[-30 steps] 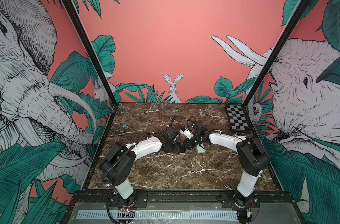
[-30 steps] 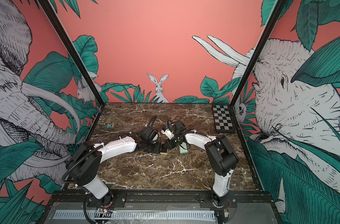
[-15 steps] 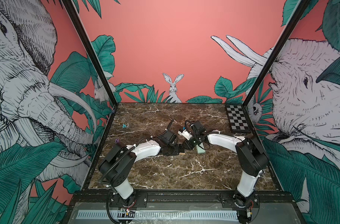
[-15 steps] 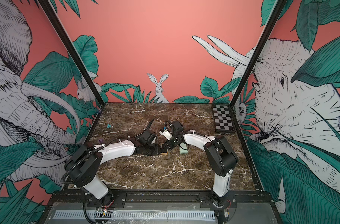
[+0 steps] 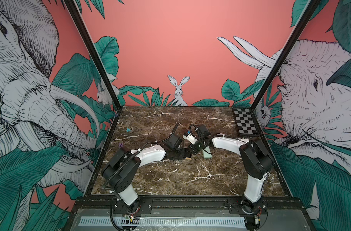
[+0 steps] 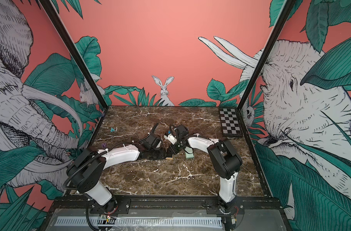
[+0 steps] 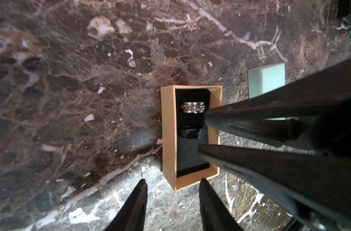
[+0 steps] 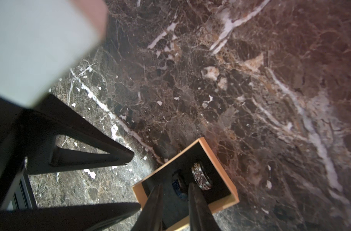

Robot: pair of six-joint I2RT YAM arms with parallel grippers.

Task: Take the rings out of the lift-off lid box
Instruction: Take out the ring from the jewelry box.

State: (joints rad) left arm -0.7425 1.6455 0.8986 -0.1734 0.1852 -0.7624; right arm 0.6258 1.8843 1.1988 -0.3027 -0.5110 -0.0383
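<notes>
The lift-off lid box stands open: its tan base [image 7: 168, 140] lies mid-table, also seen in a top view [image 5: 188, 158]. The mint lid [image 7: 266, 80] lies apart beside it. Two rings stand in the black foam, a silver chain-patterned one [image 7: 192, 108] and a dark blue-black one [image 7: 190, 133]. My right gripper [image 8: 175, 186] reaches into the base, open, its tips either side of the dark ring [image 8: 178, 181] without clamping it; the silver ring [image 8: 201, 176] is just outside one finger. My left gripper [image 7: 172, 181] is open at the base's short end, a box corner between its tips.
A black-and-white checkerboard [image 5: 245, 124] lies at the back right corner. A small teal lump [image 5: 128, 130] and a purple lump [image 5: 121, 145] sit near the left wall. Both arms meet low over the table's middle, fingertips close together.
My left arm has sunk lower toward the table beside the box and its jaws have narrowed a little. The right arm has also shifted a little.
</notes>
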